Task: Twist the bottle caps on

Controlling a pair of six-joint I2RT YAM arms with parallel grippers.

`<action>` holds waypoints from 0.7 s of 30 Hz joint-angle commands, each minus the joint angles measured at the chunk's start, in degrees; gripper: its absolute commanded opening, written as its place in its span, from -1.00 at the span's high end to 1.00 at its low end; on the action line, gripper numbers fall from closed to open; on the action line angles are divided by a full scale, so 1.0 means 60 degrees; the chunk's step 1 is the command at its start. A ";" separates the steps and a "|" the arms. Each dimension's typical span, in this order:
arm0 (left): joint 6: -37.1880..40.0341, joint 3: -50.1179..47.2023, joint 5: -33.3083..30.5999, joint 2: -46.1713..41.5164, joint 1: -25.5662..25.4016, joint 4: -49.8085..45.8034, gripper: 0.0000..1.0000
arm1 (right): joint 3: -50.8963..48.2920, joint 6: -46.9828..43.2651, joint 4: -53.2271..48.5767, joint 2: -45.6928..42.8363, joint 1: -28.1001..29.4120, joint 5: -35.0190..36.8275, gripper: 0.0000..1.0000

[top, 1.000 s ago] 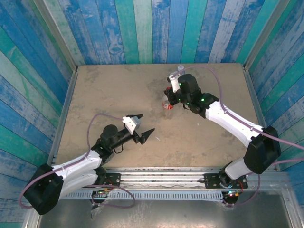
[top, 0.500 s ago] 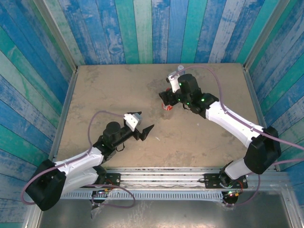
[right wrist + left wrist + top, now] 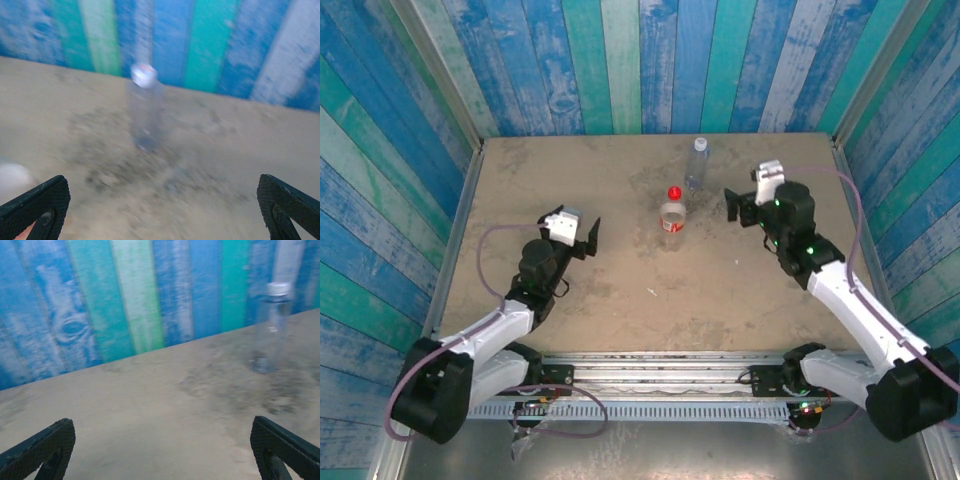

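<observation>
Bottles [image 3: 673, 213] free; R pincer [image 3: 740, 207] wide, alongside

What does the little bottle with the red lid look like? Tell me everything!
The labelled bottle is small and made of clear plastic, with a red-and-white band round its body. A bright red cap sits on its neck; how tightly it is screwed cannot be told. It stands upright near the middle of the table, on the near side of the plain bottle and apart from it. Only the tabletop touches it; nothing grips it.
</observation>
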 commanded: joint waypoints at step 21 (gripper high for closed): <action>-0.0742 -0.0120 0.0980 0.3682 0.3109 0.3028 -0.87 | -0.3804 -0.0420 0.8737 0.4475 -0.2519 0.0074 -1.00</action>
